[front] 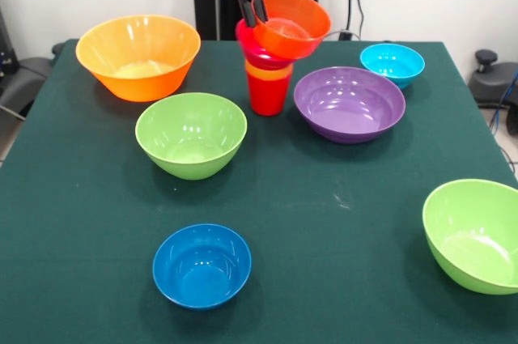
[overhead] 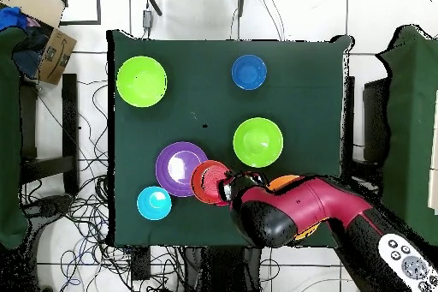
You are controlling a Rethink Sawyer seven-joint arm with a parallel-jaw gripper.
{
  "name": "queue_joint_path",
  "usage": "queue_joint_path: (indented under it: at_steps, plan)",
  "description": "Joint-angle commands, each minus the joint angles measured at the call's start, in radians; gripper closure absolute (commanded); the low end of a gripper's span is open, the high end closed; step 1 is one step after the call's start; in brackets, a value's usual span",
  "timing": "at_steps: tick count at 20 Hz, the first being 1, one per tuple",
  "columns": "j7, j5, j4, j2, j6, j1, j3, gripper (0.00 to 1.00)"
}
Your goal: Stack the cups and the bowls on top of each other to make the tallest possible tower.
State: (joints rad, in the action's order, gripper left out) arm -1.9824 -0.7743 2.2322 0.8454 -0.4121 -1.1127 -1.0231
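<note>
One orange bowl (front: 293, 24) hangs tilted in my tool (front: 252, 14), pinched by its rim, over the tower (front: 268, 77) at the counter's (front: 324, 239) far side.

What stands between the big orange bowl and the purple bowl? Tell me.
The tower, red cup at its base, with the gripper holding an orange bowl on top; front view.

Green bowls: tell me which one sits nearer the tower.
The green bowl between the big orange bowl and blue bowl; the other sits at the table's edge.
</note>
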Motion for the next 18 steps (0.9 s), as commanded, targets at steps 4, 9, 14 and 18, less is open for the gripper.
queue_joint_path:
  at_steps: [4,9,14,18]
  plan:
    - [0.202,-0.02,-0.038,-0.013,-0.108,0.005,-0.029,1.0]
    - [0.191,-0.033,-0.039,-0.025,-0.098,0.011,-0.017,1.0]
    - [0.189,0.006,-0.001,-0.005,-0.099,-0.012,-0.05,1.0]
    - [0.194,0.08,0.034,0.017,-0.121,-0.04,-0.113,1.0]
